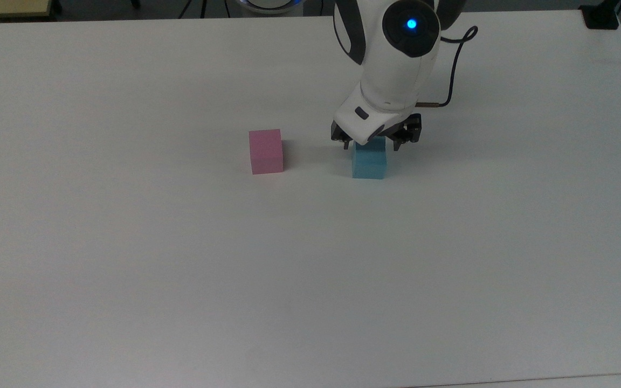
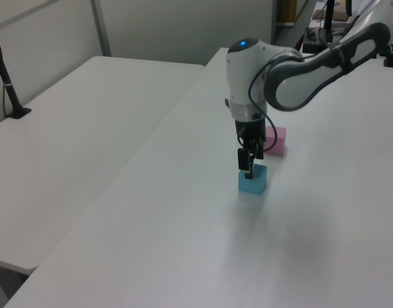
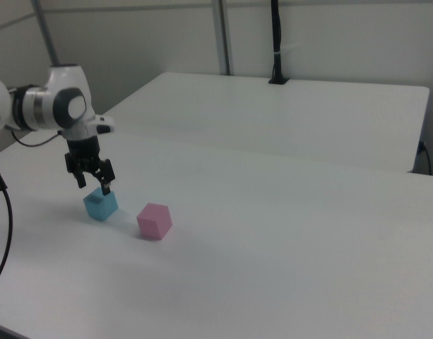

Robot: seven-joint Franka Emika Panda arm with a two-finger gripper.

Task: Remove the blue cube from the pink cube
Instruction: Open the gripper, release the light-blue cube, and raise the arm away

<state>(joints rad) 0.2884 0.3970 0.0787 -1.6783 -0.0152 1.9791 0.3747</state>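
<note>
Gripper jaws spread just above blue cube, centre frame, flat on table; retract vertically, clear of pink cube.

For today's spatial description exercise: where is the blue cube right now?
The blue cube rests on the white table, just below the open pincer, to the right of the pink cube in the top view and apart from it.

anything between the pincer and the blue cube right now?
Nothing visible. The pincer sits open directly above the blue cube, which rests on the white table. The pink cube stands apart, toward the top view's left.
</note>
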